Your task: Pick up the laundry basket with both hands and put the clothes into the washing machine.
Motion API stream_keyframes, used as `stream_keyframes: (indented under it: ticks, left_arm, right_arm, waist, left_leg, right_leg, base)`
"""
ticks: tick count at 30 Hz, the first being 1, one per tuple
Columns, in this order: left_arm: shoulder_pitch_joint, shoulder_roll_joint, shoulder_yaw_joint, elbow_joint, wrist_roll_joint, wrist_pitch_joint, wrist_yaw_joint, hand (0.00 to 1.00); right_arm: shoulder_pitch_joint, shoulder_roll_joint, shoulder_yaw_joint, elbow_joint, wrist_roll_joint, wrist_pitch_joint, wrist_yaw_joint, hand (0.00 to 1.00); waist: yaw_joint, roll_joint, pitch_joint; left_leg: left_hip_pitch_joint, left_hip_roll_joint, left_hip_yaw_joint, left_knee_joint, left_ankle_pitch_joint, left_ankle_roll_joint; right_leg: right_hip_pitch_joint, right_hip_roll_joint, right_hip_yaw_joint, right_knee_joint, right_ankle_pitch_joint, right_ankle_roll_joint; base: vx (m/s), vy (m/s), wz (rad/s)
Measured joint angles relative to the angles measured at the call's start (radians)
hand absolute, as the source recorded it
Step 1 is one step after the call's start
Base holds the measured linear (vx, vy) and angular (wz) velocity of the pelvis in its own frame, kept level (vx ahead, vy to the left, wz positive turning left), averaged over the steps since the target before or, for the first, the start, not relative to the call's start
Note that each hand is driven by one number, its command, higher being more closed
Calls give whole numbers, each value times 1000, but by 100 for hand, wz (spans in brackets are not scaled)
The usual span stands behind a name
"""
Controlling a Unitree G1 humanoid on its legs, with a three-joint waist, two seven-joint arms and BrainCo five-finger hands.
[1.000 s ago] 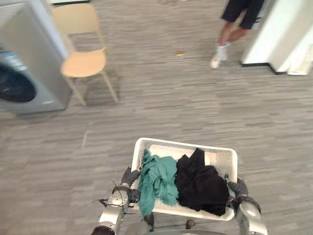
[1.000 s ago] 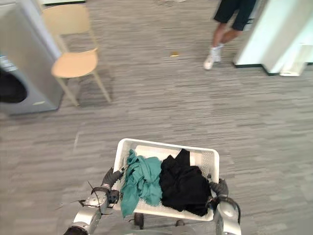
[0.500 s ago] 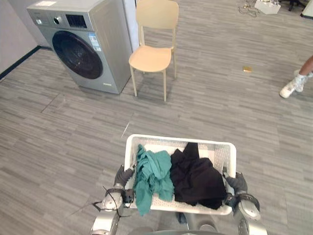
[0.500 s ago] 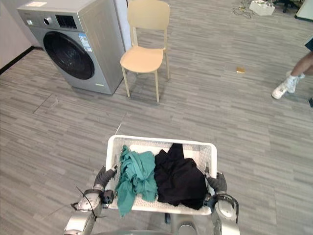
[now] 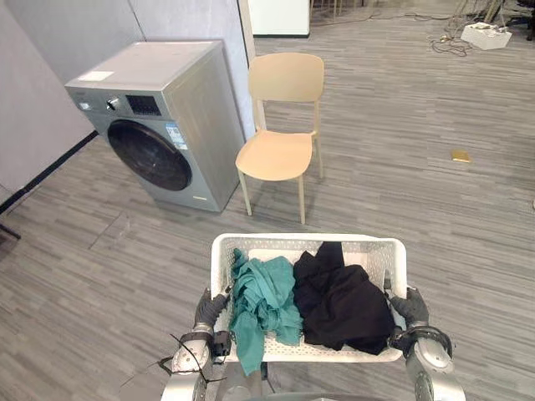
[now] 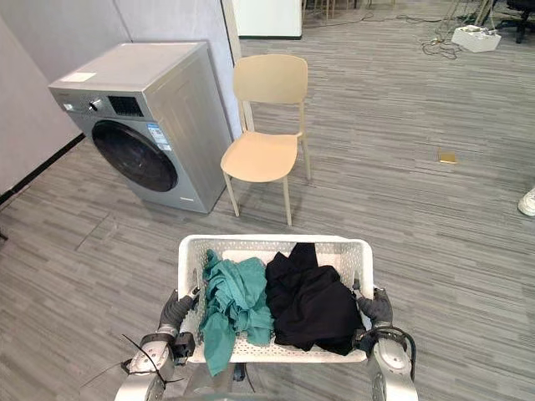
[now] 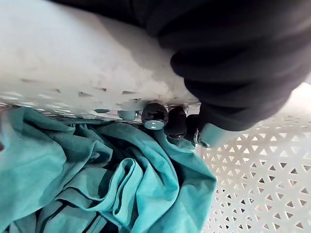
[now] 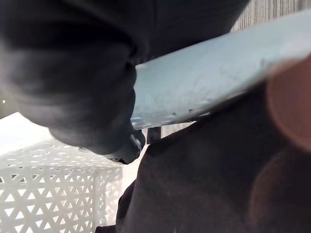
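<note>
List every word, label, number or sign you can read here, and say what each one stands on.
No text can be read.
Blue sticker on the washing machine front: too small to read.
White label on its top: too small to read.
Dark control panel: nothing legible.

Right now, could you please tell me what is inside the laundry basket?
The laundry basket holds a teal garment on the robot's left, hanging over the near rim, and a black garment on the right. Anything beneath them is covered.
</note>
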Motion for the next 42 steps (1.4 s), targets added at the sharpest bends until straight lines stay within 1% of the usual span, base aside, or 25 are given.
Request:
stream_keyframes:
  ticks: [1, 2, 3, 4, 5, 7, 8, 11, 14, 16, 18, 20, 21, 24, 25, 27, 29, 30, 31, 32, 33, 35, 37, 39, 42]
  left_arm:
    - [22, -12, 0, 2, 3, 4, 1, 100]
    - [29, -13, -1, 2, 5, 4, 1, 100]
    - [22, 11, -1, 8, 11, 6, 1, 100]
    - [7, 32, 1, 9, 19, 9, 2, 100]
    - [1, 42, 3, 9, 26, 9, 5, 100]
    - [-18, 61, 10, 8, 29, 11, 16, 100]
    - [-26, 62, 8, -2, 30, 11, 16, 100]
    - [-48, 73, 2, -27, 30, 5, 16, 100]
    - [-76, 97, -25, -28, 30, 5, 14, 100]
    - [-76, 91, -43, -16, 33, 10, 11, 100]
    - [-71, 73, -56, -9, 37, 26, 9, 100]
    - [-71, 60, -56, -9, 37, 27, 9, 100]
    - [-71, 39, -51, -10, 36, 27, 9, 100]
    - [-69, 36, -26, -12, 36, 24, 9, 100]
    - [-69, 39, -15, -18, 34, 19, 9, 100]
    - [-79, 37, 0, -24, 32, -1, 9, 100]
    - [-102, 46, 0, -24, 29, -15, 10, 100]
    - [-126, 48, -3, -21, 28, -16, 10, 100]
    - [-135, 48, -4, -16, 28, -17, 11, 100]
    - [-142, 46, -14, -8, 26, -17, 18, 100]
    - [-141, 43, -21, -8, 24, -19, 19, 100]
    - [-189, 65, -31, -4, 9, -20, 20, 100]
    - [-311, 135, -47, -1, -19, -21, 32, 100]
    - [-387, 166, -73, 4, -32, -21, 39, 100]
    - [-521, 189, -101, 103, -60, -41, 69, 100]
  right_arm:
    - [13, -2, -1, 1, -10, 1, 3, 100]
    - [17, -4, -2, 3, -13, 1, 6, 100]
    - [17, 17, -3, 27, -13, 1, 9, 100]
    - [10, 46, -12, 42, -13, 1, 9, 100]
    - [11, 58, -14, 41, -14, 1, 10, 100]
    - [9, 83, -14, 34, -30, 2, 8, 100]
    - [17, 88, -16, 3, -29, -3, 6, 100]
    - [55, 109, -23, -73, -27, -20, 3, 100]
    - [80, 123, -37, -96, 1, -26, -1, 100]
    - [101, 117, -49, -96, 5, -23, -7, 100]
    - [119, 105, -57, -97, 9, -19, -9, 100]
    - [117, 78, -52, -99, 16, -18, -11, 100]
    - [104, 53, -48, -109, 30, -12, -8, 100]
    - [78, 44, -29, -108, 36, 1, -8, 100]
    - [64, 40, -17, -108, 36, 1, -8, 100]
    - [23, 32, -14, -107, 36, 1, -9, 100]
    - [-35, 7, -11, -75, 40, -2, -9, 100]
    - [-73, -17, -11, -47, 45, -5, -10, 100]
    - [-84, -22, -11, -36, 48, -6, -10, 100]
    - [-97, -34, -11, -30, 48, -6, -9, 100]
    - [-97, -45, -11, -30, 48, -6, -9, 100]
    - [-132, -46, -24, -26, 50, -3, -9, 100]
    - [-241, -46, -30, -2, 82, -4, -18, 100]
    - [-301, -54, -51, 16, 95, -4, -34, 100]
    - [-437, -105, -48, 117, 120, -8, -40, 100]
  waist:
    - [0, -10, -14]
    - [-5, -13, -14]
    - [-21, -60, -20]
    - [-40, -90, -10]
    - [-45, -101, -4]
    - [-41, -80, 16]
    - [-46, -57, 24]
    - [-57, -49, 30]
    - [-54, -65, 15]
    - [-94, -61, 6]
    - [-113, -34, -19]
    - [-112, -1, -17]
    - [-90, 36, -8]
    - [-75, 48, 9]
    - [-58, 23, 15]
    - [-41, 14, 16]
    - [-33, 12, 16]
    - [-40, 20, 14]
    - [-43, 26, 13]
    - [-50, 50, 14]
    - [-56, 69, 15]
    - [-82, 74, 23]
    - [-86, 19, 88]
    - [-87, 2, 125]
    - [-85, 6, 167]
  left_leg:
    - [30, -49, 9, 17, 98, 44]
    - [46, -66, 7, 32, 135, 62]
    - [79, -129, 22, 64, 77, 105]
    - [132, -172, 22, 53, 42, 131]
    - [163, -183, 21, 44, 28, 144]
    - [304, -174, 13, -8, -19, 175]
    - [390, -159, 2, -48, -40, 186]
    - [495, -156, -23, -88, -102, 177]
    - [577, -168, -51, -80, -216, 150]
    - [625, -155, -113, -73, -280, 126]
    - [618, -105, -141, 51, -301, 93]
    - [496, -81, -144, 327, -256, 26]
    - [394, -58, -141, 570, -99, -2]
    - [269, 34, -77, 839, -77, -2]
    - [233, 80, -21, 820, -95, 25]
    - [199, 111, 28, 635, -113, 52]
    - [207, 82, 2, 299, -108, 51]
    - [208, 59, -53, 81, -78, 33]
    - [204, 55, -84, 30, -39, 31]
    - [203, 56, -111, -25, 90, 11]
    - [204, 57, -112, -44, 160, 16]
    - [207, 38, -67, -114, 124, -2]
    - [175, -3, 8, -192, 150, 32]
    - [143, -21, 21, -193, 155, 39]
    - [99, -23, 39, -191, 159, 46]
  right_leg:
    - [-39, -46, 28, 157, -17, 30]
    - [-75, -63, 44, 277, -14, 30]
    - [-171, -117, 72, 531, 71, 3]
    - [-260, -134, 90, 746, 277, -58]
    - [-307, -132, 114, 829, 380, -69]
    - [-471, -51, 136, 1024, 240, -50]
    - [-527, -16, 94, 977, 189, -43]
    - [-613, -2, -34, 719, 147, -29]
    - [-621, 11, -141, 183, 250, -32]
    - [-616, 30, -103, 206, 344, -56]
    - [-592, 54, -150, 269, 337, -89]
    - [-562, 64, -187, 276, 314, -127]
    - [-498, 91, -188, 240, 290, -154]
    - [-325, 120, -181, 135, 261, -159]
    - [-273, 111, -163, 91, 261, -159]
    - [-238, 83, -131, 57, 261, -159]
    - [-238, 40, -95, 52, 246, -134]
    - [-246, 22, -71, 62, 223, -95]
    - [-253, 19, -57, 77, 207, -71]
    - [-257, 24, -30, 97, 182, -34]
    - [-260, 30, -14, 104, 170, -19]
    - [-332, 2, 25, 144, 149, 11]
    - [-425, -45, 91, 127, 175, 57]
    - [-436, -69, 102, 62, 223, 82]
    - [-472, -73, 116, 28, 280, 92]
  base:
    - [543, 313, -22]
    - [692, 371, -1]
    - [671, 340, 34]
    - [666, 308, 42]
    - [627, 264, 18]
    - [614, 279, -6]
    - [611, 276, 8]
    - [459, 117, 23]
    - [464, 14, 17]
    - [677, -109, 83]
    - [747, -151, 86]
    - [570, -147, 23]
    - [517, -107, 2]
    - [619, -84, -4]
    - [484, -81, -24]
    - [385, -30, -43]
    - [372, 101, -49]
    - [280, 152, -40]
    - [274, 204, -52]
    - [218, 210, -47]
    - [301, 430, -55]
    - [214, 444, -48]
    - [44, 288, -56]
    - [-31, 193, -19]
    - [-61, 181, -15]
